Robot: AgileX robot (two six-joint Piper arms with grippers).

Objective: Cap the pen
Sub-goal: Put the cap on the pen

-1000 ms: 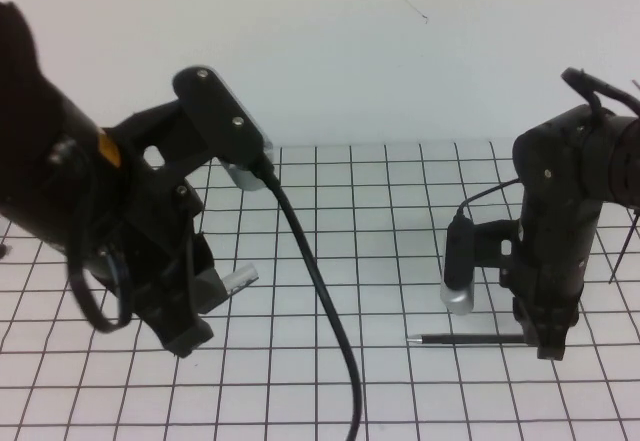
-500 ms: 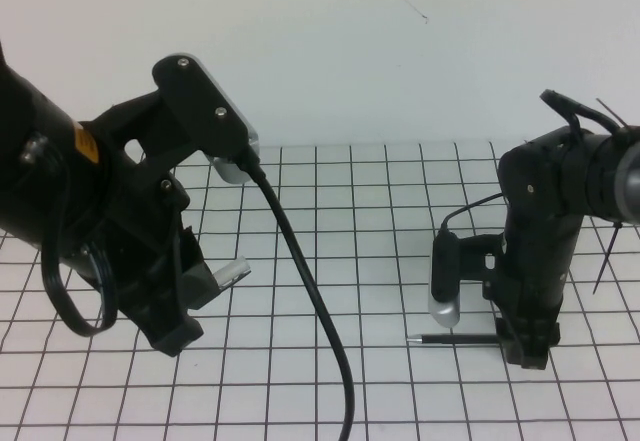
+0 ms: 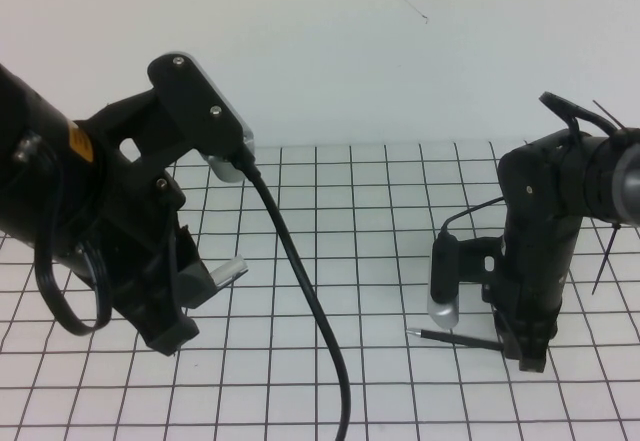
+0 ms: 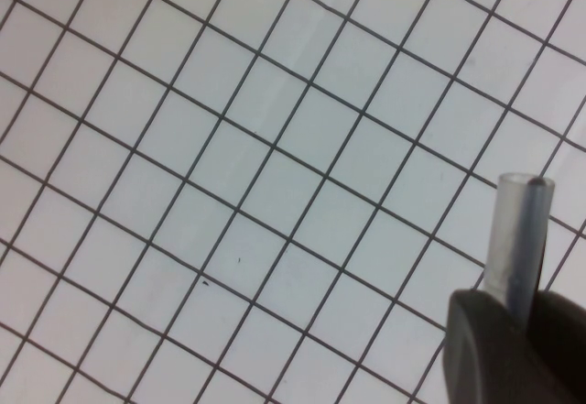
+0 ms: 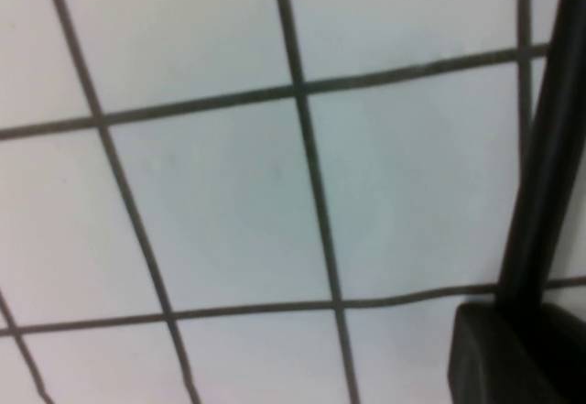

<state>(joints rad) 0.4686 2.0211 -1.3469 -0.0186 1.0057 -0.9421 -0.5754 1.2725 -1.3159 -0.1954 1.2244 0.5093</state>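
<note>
Presently: pen (image 3: 452, 337), slim, black, light, rigid, likely slippery; lies low over the grid mat (image 3: 380, 211), rear end clamped in the right gripper (image 3: 528, 346), tip pointing toward the left gripper (image 3: 195, 286). Cap (image 3: 230, 270), short, grey, light: pinched in left gripper, well apart from pen. Best hold appears rearward, leaving tip clear.

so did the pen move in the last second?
Yes. In the high view the pen, gripped by the right gripper, now tilts, tip raised off its earlier grid line.
</note>
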